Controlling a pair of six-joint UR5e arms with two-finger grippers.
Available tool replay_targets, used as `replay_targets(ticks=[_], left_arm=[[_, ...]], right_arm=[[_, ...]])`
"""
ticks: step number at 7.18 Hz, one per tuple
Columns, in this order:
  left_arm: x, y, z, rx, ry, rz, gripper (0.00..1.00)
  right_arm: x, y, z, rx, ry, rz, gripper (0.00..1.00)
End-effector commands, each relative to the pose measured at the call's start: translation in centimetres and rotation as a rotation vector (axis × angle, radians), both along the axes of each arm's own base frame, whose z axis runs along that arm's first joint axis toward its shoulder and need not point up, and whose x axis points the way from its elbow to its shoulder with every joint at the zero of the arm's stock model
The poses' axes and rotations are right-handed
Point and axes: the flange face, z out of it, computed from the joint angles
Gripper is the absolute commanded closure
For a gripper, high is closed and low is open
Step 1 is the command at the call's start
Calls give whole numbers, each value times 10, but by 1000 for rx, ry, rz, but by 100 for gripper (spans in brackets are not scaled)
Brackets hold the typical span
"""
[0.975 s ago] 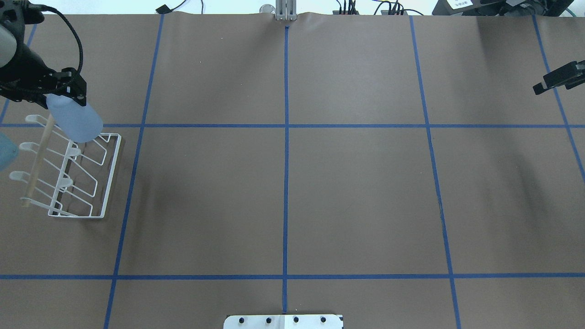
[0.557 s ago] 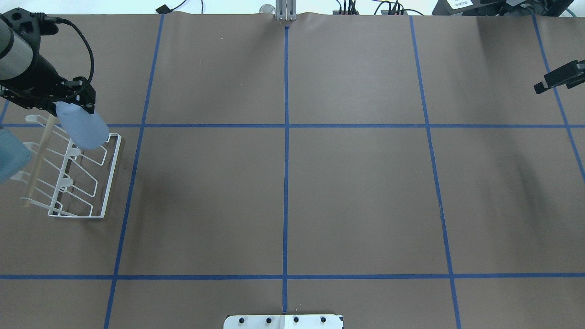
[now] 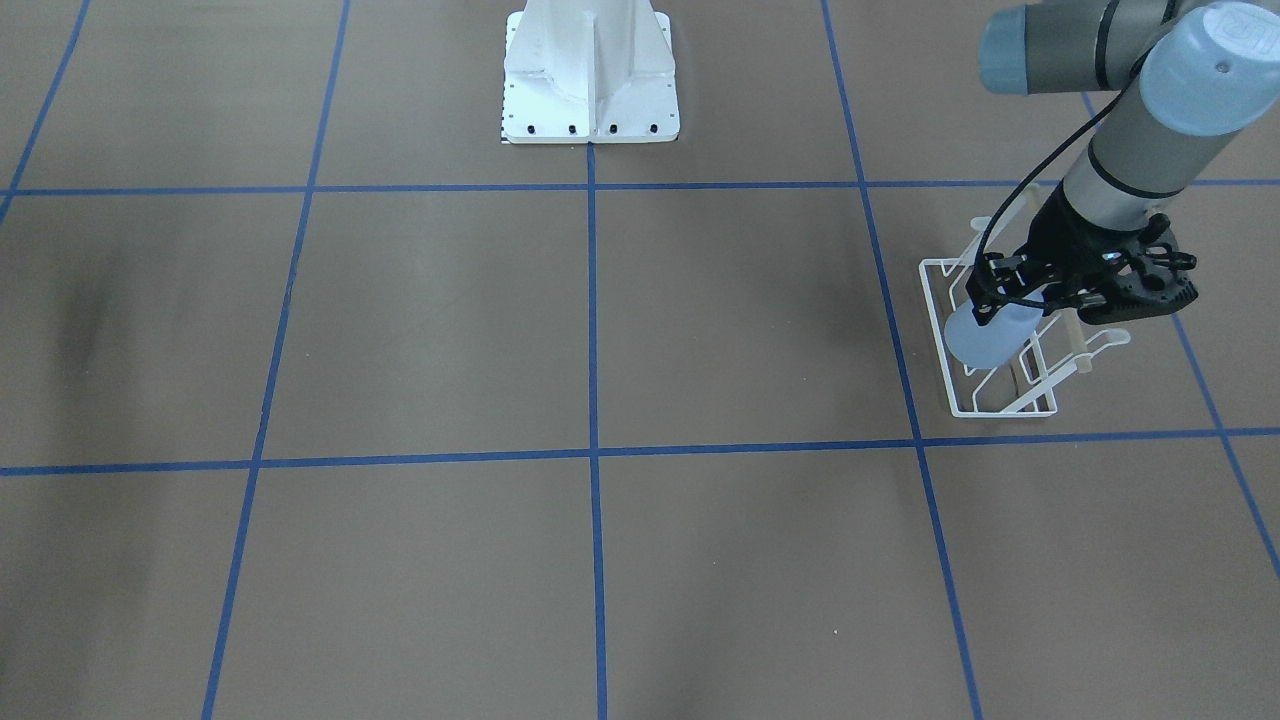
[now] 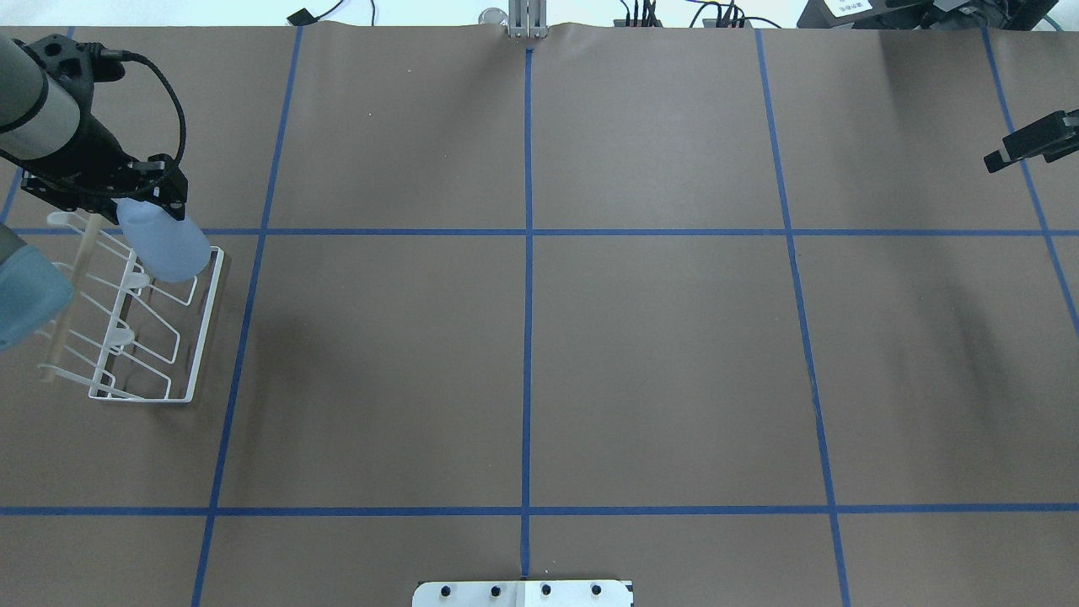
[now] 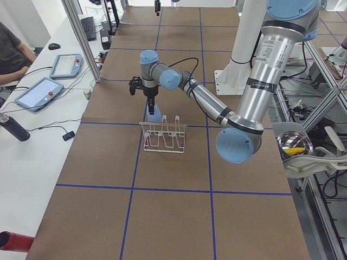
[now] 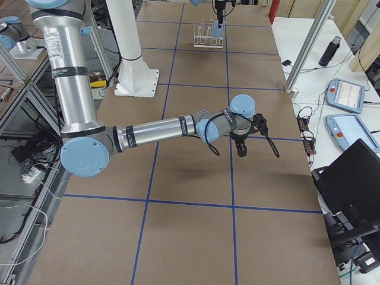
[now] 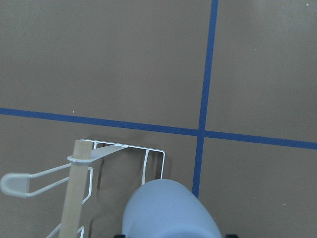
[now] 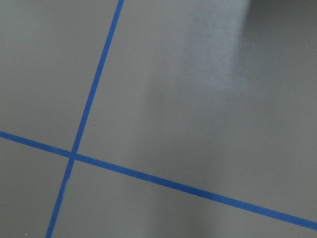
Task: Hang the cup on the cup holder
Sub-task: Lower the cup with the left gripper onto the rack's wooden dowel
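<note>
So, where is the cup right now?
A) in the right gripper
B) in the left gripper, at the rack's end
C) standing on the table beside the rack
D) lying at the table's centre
B: the left gripper grips the cup at the cup holder's end.

Cup: small light-blue tapered tumbler, being held aloft, tilting over cup holder's far end, open end pointing down toward frame. Cup holder: white wire rack with pale rod, standing upright near worktop's left edge, toward far-left corner.
</note>
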Motion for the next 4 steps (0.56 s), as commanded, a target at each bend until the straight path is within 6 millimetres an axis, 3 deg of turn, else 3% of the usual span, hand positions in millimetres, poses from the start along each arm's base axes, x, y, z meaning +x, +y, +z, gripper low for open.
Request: replay_targets(ticks=[1,2,3,4], left_arm=[[4,-4,12,5,4,5,100],[4,-4,24,-1,6,9,100],[5,-4,26,4,16,12,85],[2,0,28,17,15,27,2]], right_arm=[[-1,0,0,0,0,-1,0],[0,1,-2,4,-1,0,0],[-3,1,-3,5,-2,-5,0],[-3,0,-5,8,-2,-5,0]])
